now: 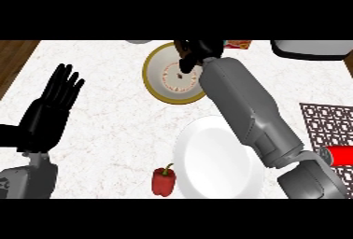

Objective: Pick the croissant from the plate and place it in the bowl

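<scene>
The white plate point(207, 168) lies near the counter's front, and no croissant shows on it. At the back stands the yellow-rimmed bowl point(162, 77) with a patterned inside; no croissant lies in its visible part. My right hand point(195, 51) reaches over the bowl's far right rim with its fingers curled downward. The croissant itself is hidden, seemingly inside that curl. My grey right forearm point(241, 102) crosses above the plate's upper right. At the left, my left hand point(50, 112) rests open with its fingers up.
A red bell pepper point(163, 181) stands just left of the plate. At the right, a patterned mat point(324, 119) carries a red object point(340, 155). A grey-white appliance point(310, 49) and a small red box point(238, 44) sit along the back edge.
</scene>
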`<state>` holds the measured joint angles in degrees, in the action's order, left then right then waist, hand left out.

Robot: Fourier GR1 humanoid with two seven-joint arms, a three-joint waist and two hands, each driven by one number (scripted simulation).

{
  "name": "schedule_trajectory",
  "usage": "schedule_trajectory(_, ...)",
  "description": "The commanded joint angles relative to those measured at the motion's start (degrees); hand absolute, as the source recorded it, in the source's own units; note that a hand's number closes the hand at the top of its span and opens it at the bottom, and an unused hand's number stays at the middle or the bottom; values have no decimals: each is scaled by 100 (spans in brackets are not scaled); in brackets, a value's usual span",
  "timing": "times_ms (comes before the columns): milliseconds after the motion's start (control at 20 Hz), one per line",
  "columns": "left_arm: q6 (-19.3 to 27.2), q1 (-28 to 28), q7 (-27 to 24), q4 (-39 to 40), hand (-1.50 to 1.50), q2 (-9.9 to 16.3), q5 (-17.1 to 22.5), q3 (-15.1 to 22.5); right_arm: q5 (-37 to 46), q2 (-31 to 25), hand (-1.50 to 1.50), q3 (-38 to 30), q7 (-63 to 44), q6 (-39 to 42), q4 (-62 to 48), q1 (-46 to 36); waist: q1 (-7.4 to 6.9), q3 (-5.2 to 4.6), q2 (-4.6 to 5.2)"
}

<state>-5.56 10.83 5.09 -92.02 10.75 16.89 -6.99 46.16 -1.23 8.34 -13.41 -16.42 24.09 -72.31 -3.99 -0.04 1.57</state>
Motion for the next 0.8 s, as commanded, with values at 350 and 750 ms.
schedule_trajectory(350, 9, 278, 99, 2, 0, -70, -27, 144, -494, -148, -150, -637, 570, 893, -1400, -144, -265, 8, 135)
schedule_trajectory(750, -73, 255, -8, 91, 0, -71, -14, 135, -1593, -151, -150, -1779, 1992, 179, -856, 35, -230, 24, 140)
